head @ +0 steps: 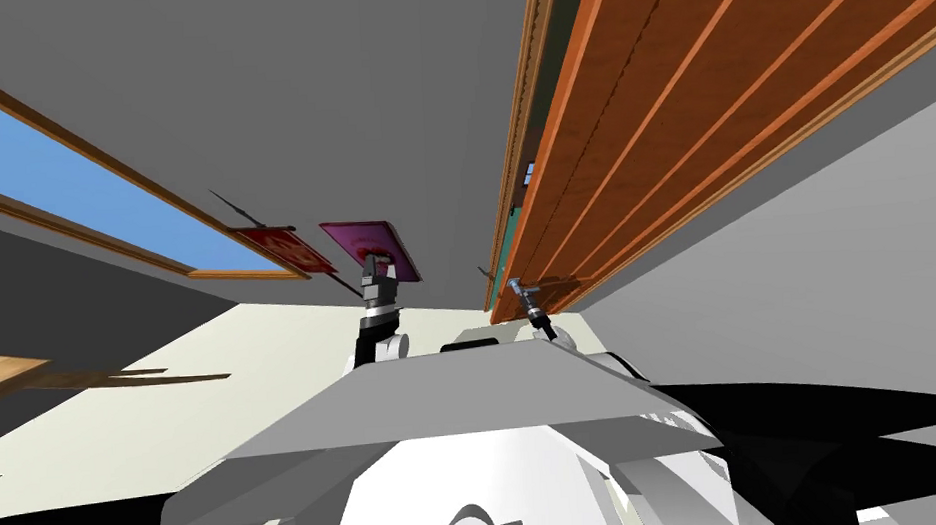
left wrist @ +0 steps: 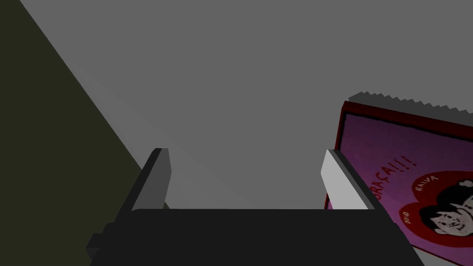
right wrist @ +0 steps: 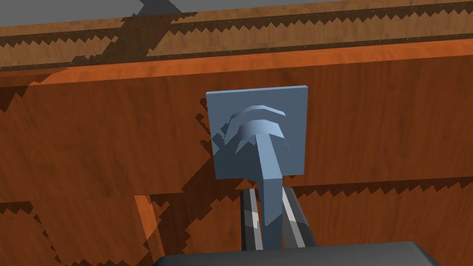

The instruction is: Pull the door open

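A reddish-brown panelled wooden door (head: 650, 135) runs up the right of the head view, standing slightly out of its frame (head: 511, 172). Its blue-grey lever handle (right wrist: 270, 184) on a square plate (right wrist: 257, 131) is seen close in the right wrist view. My right gripper (right wrist: 269, 217) is shut on the lever, one finger pressing each side; in the head view it sits at the door's edge (head: 528, 296). My left gripper (left wrist: 245, 180) stands open with nothing between its fingers, raised left of the door (head: 378, 271) before a grey wall.
A purple framed picture (head: 370, 250) and a red one (head: 285, 249) hang on the grey wall left of the door. A window (head: 72, 195) lies further left. A wooden edge (head: 1, 374) sits at the far left over pale floor.
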`<state>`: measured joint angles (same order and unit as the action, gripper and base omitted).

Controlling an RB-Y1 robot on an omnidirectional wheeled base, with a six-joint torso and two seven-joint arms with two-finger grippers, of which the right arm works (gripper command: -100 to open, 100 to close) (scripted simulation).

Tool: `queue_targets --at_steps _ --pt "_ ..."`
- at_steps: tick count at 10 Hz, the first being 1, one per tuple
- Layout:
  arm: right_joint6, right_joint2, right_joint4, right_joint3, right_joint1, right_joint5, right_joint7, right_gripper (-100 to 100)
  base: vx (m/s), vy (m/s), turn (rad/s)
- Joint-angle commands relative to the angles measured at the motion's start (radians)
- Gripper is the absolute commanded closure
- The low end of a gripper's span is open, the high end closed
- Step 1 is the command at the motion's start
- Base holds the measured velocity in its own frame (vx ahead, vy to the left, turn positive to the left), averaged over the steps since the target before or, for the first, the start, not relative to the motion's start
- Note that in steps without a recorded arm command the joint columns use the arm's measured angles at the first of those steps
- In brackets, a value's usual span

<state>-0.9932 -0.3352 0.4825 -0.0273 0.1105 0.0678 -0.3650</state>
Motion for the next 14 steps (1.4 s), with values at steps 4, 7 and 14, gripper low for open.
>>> queue_targets --at_steps 4,7,14 --pt "-0.016 -0.012 0.033 0.021 -0.050 0.009 -0.023 100 -0.069 -0.045 0.062" --pt "-0.038 -0.024 0.024 0.021 -0.061 0.009 -0.034 100 -0.135 -0.038 0.117" --pt "-0.128 -0.072 -0.012 0.021 -0.106 0.009 -0.077 100 -0.090 -0.036 0.123"
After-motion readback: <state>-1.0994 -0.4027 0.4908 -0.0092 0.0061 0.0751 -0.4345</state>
